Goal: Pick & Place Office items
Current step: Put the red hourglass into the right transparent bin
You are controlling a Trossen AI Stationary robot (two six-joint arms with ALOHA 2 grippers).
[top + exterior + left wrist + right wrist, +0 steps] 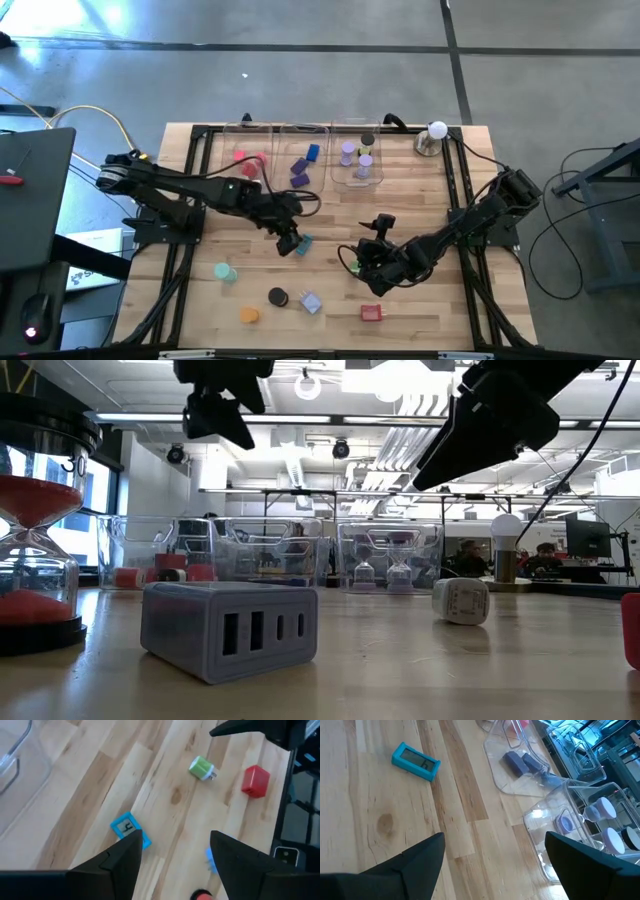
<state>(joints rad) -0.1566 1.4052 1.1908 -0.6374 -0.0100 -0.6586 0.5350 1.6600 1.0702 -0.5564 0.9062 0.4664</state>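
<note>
My left gripper [289, 241] [175, 840] hovers open over mid-table, just left of a teal-blue flat piece [304, 243] [128, 827] that lies flat on the wood. My right gripper [366, 262] [495, 838] is open, well above the table's right-centre, beside a small green piece [201, 767]. A red block [372, 312] [255, 781], a lavender block [310, 302], a black disc [278, 296], an orange piece [248, 314] and a teal disc [226, 271] lie loose near the front edge.
Three clear trays [303, 130] stand along the far edge, holding red and pink, blue and purple [519, 763], and purple round pieces [357, 158]. A white ball on a metal base [436, 134] stands at the far right corner. The low view shows a grey block [228, 630] and a red hourglass [35, 560].
</note>
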